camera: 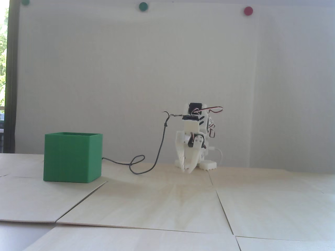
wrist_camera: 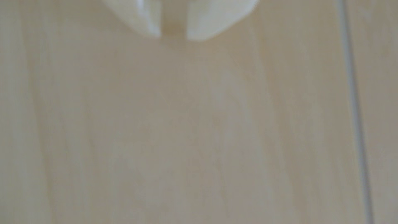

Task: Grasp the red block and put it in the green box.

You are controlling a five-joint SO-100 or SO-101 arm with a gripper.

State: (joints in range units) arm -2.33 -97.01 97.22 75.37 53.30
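Note:
The green box (camera: 70,159) stands on the left of the wooden table in the fixed view, its top open. The red block is out of view in both frames. The white arm is folded low at the back of the table, with its gripper (camera: 187,170) pointing down just above the surface, well to the right of the box. In the wrist view the gripper (wrist_camera: 174,36) shows as two blurred white fingertips (wrist_camera: 202,25) at the top edge. Only a thin slit parts them and nothing is held. Below them lies bare wood.
A dark cable (camera: 146,167) loops across the table between the box and the arm. The table is made of light wooden panels with seams (camera: 222,206). A seam (wrist_camera: 355,112) runs down the right of the wrist view. Coloured round dots (camera: 247,10) sit high on the wall.

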